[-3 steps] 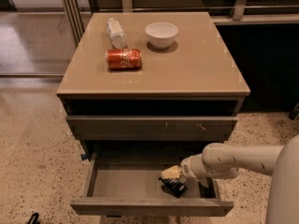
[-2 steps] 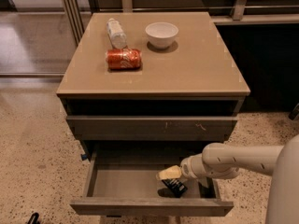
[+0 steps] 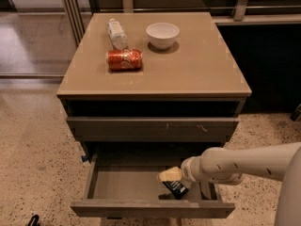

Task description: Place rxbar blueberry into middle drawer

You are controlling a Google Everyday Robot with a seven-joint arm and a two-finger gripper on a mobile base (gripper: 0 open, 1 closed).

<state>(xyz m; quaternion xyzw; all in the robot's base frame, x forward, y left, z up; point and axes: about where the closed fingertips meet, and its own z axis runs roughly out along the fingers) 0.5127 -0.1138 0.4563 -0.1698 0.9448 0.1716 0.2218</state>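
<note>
Down in the open drawer [image 3: 117, 187], right half: one snack bar [image 3: 175, 189], dark wrapper, tilted, lower end close to the grey drawer floor. At its upper end, one gripper [image 3: 170, 177], reaching in from the right on a white arm [image 3: 244, 163]. Wide open, bar not in the grasp, over the near right part of the drawer.

Counting on top of the cabinet [image 3: 197, 74]: one red can [image 3: 124, 59] on its side, left of centre. One clear bottle [image 3: 116, 33] lying just beyond it, far left. One white bowl [image 3: 162, 34] upright, far middle, apart from both. Three things up there in all.

Drawers next: one pulled out at the bottom. One shut front [image 3: 153, 128] above it, with pale scratch marks toward the right. A dark gap over that, under the top.

Smooth tan top, squared edges. Speckled pale stone floor [image 3: 33, 140] all round the cabinet. Glass and metal frames [image 3: 70, 8] far left, a dark panel [image 3: 275, 65] far right.
</note>
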